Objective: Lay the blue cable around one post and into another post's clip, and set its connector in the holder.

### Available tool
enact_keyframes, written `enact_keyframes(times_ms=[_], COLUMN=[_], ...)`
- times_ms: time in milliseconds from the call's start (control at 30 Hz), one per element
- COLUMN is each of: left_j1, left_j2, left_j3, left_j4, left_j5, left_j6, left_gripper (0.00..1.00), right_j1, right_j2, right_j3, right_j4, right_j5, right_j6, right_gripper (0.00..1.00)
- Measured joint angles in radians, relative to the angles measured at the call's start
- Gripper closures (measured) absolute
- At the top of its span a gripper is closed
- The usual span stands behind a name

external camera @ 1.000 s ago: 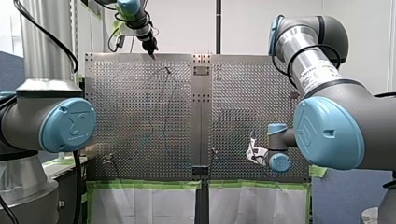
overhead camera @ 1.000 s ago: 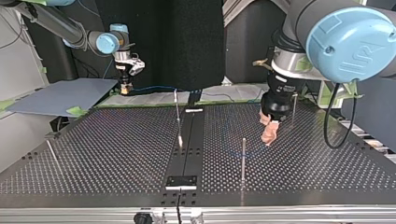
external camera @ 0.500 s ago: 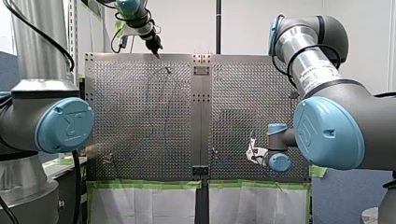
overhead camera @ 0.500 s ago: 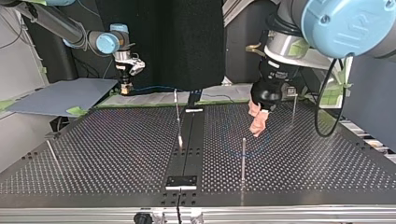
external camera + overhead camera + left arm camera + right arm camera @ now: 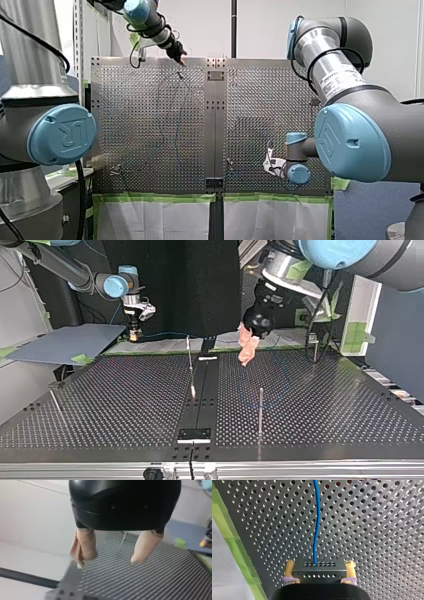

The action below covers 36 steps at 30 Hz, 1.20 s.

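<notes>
In the right wrist view my right gripper (image 5: 319, 576) is shut on the dark connector (image 5: 319, 568), its yellow pads on the connector's two sides. The blue cable (image 5: 316, 530) runs straight ahead from it along the upright perforated board. In the top view this gripper (image 5: 134, 334) hangs past the board's far edge at the left, and the cable (image 5: 167, 334) leads off toward the middle. My left gripper (image 5: 246, 351) hovers open in front of the far middle of the board, beige pads (image 5: 83, 546) apart and nothing between them. A thin post (image 5: 260, 407) stands nearer the camera.
More posts stand at the centre (image 5: 189, 354), the far right (image 5: 314, 347) and the near left (image 5: 55, 404). A dark holder plate (image 5: 194, 434) sits on the centre strip near the front edge. A grey sheet (image 5: 65, 342) lies beyond the board at the left.
My left gripper has risen and swung toward the top view's left and far edge, away from the near post. My right gripper has stayed still with the connector.
</notes>
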Motion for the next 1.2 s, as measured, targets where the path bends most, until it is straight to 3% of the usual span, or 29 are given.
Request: enact_keyframes(times_ms=[233,500,667,767,867,1200], left_j1=[-0.039,-0.078,-0.111,-0.139,-0.170,-0.269], left_j2=[-0.063,-0.102,-0.143,-0.171,-0.202,-0.301], left_j3=[-0.065,-0.142,-0.194,-0.224,-0.255,-0.354], left_j4=[0.066,0.143,0.195,0.224,0.255,0.355], left_j5=[-0.006,-0.062,-0.087,-0.112,-0.142,-0.241], left_j6=[-0.025,-0.073,-0.092,-0.116,-0.146,-0.234], left_gripper=[0.00,0.00,0.00,0.00,0.00,0.00], right_j1=[0.003,0.005,0.017,0.025,0.035,0.067], right_j2=[0.000,-0.001,-0.011,-0.029,-0.053,-0.141], right_j3=[0.001,0.000,0.001,0.001,0.004,0.039], right_j4=[0.010,0.017,0.024,0.039,0.061,0.112], right_j5=[0.027,0.037,0.033,0.031,0.031,0.035], right_j6=[-0.013,-0.026,-0.050,-0.071,-0.081,-0.080], right_gripper=[0.39,0.39,0.39,0.39,0.39,0.39])
